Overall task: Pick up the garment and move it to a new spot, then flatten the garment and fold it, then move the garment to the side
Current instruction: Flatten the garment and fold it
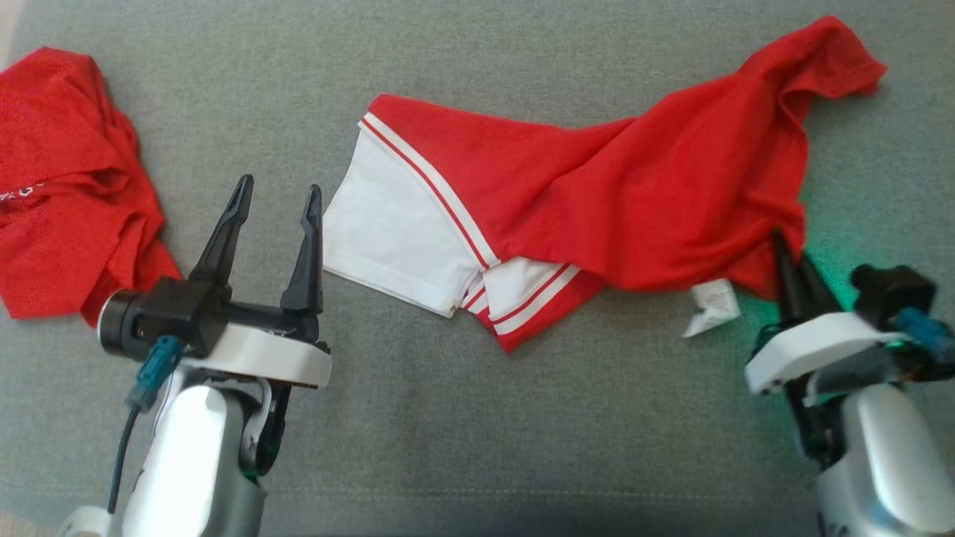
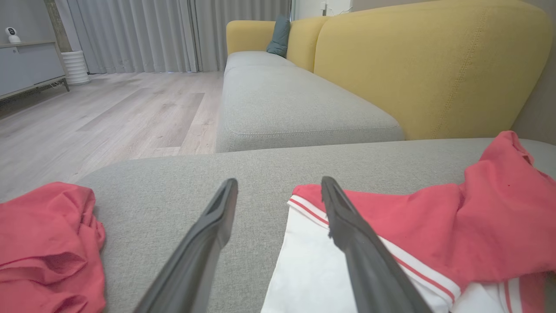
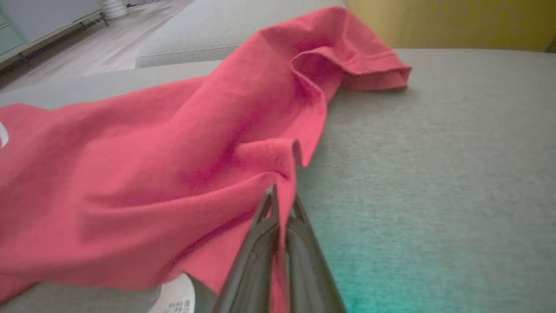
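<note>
your right gripper [image 1: 790,250] clamped the garment [image 1: 597,194] at its near right edge; your left gripper [image 1: 279,186] hung spread and empty.

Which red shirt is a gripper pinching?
The striped red-and-white garment in the middle: the right gripper is shut on its edge. The crumpled red garment at the left lies untouched.

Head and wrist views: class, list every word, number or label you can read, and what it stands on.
White tag at the edge of the red-and-white garment: print too small to read.
White marks on the other red garment: too blurred to read.
</note>
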`<state>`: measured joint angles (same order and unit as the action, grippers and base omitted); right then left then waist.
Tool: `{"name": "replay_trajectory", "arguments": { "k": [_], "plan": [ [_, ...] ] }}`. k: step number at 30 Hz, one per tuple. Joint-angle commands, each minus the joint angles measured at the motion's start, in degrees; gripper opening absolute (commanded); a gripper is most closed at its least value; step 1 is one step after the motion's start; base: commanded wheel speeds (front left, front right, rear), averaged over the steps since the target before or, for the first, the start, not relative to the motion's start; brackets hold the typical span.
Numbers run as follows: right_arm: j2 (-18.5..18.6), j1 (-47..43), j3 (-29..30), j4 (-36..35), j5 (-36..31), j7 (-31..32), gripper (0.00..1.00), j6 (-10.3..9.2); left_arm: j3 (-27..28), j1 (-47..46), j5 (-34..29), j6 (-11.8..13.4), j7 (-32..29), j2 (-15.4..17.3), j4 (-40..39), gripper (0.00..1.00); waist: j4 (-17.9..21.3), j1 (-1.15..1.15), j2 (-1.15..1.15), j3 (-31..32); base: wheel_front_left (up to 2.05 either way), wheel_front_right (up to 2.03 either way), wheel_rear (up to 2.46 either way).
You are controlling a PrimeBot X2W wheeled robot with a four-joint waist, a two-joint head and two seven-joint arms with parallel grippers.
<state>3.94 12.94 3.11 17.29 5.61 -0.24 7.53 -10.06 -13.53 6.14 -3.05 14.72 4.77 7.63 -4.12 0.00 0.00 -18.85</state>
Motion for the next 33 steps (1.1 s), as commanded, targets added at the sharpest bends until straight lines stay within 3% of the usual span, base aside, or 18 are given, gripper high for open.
{"name": "replay_trajectory", "arguments": {
  "k": [1,6,7,8,9,15,19,33],
  "plan": [
    [0.9,2.3,-0.2,-2.1,1.0,0.0,0.0,-0.04,2.3,-2.5,-0.6,-0.2,0.3,0.4,-2.0,1.0,0.0,0.0,0.0,-0.2,0.0,0.0,0.0],
    [2.0,2.7,1.1,-1.4,2.4,1.0,0.0,-0.04,2.4,-2.9,-0.7,-0.4,0.3,0.3,-2.0,1.0,-0.1,0.0,0.0,-0.7,0.0,0.0,0.0],
    [2.1,2.8,1.1,-1.1,3.0,1.2,0.09,-0.04,2.5,-2.9,-0.7,-0.4,0.3,0.3,-2.0,1.0,-0.1,0.0,0.0,-0.8,0.0,0.0,0.0],
    [2.0,2.9,1.3,-0.7,3.9,1.4,0.75,-0.04,2.5,-2.9,-0.7,-0.4,0.3,0.2,-2.0,1.0,0.0,0.0,0.0,-0.8,0.0,0.0,0.0],
    [2.1,3.0,1.6,-0.5,4.2,1.3,1.0,-0.04,2.6,-2.9,-0.7,-0.4,0.3,0.2,-2.0,1.0,0.0,0.0,0.0,-0.8,0.0,0.0,0.0],
    [1.8,2.0,6.0,-2.4,2.5,-4.1,1.0,-0.04,3.1,-2.2,-0.8,-0.3,0.3,0.0,-1.5,1.0,0.2,0.0,0.0,0.5,0.0,0.0,0.0],
    [1.4,-1.0,4.5,-8.2,-1.7,-7.9,1.0,-0.04,3.9,-0.5,-0.9,0.1,0.3,0.0,-1.2,1.0,0.7,0.0,0.0,3.3,0.0,0.0,0.0],
    [-0.8,-12.6,-4.7,-18.1,-1.3,-4.2,1.0,-0.04,4.4,5.2,-1.2,0.6,0.3,0.4,-0.6,1.0,1.7,0.0,0.0,9.2,0.0,0.0,0.0]
  ]
}}
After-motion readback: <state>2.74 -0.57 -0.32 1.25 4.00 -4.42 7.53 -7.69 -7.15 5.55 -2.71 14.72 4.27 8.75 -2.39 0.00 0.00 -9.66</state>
